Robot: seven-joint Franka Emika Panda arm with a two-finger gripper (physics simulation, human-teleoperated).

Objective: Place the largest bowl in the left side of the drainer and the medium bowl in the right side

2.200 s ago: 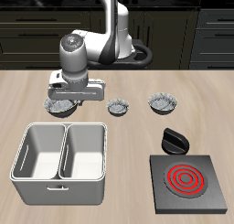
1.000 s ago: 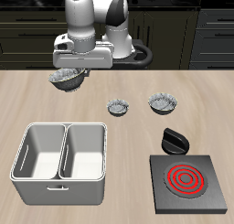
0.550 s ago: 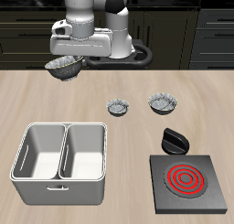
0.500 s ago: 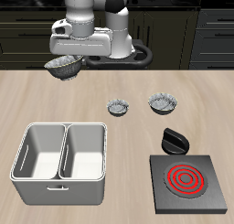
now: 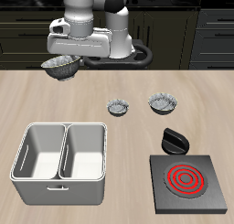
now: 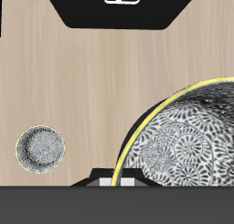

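My gripper [image 5: 72, 59] is shut on the rim of the largest bowl [image 5: 61, 69] and holds it high above the back of the table. In the wrist view that bowl [image 6: 178, 141] fills the space beside the gripper [image 6: 117, 181], its speckled inside showing. The medium bowl [image 5: 164, 102] stands on the table at mid-depth, with the smallest bowl [image 5: 118, 106] beside it. The drainer [image 5: 63, 127] sits near the front edge, below and in front of the held bowl, and both its compartments hold nothing. One smaller bowl [image 6: 41, 147] appears in the wrist view; which one it is, I cannot tell.
A black hotplate [image 5: 187, 182] with a red coil sits at the front, with a black knob-like object [image 5: 173, 139] just behind it. Dark cabinets run behind the table.
The gripper has lifted the largest bowl off the table and carried it up and slightly back. Over the last half second it has barely moved.
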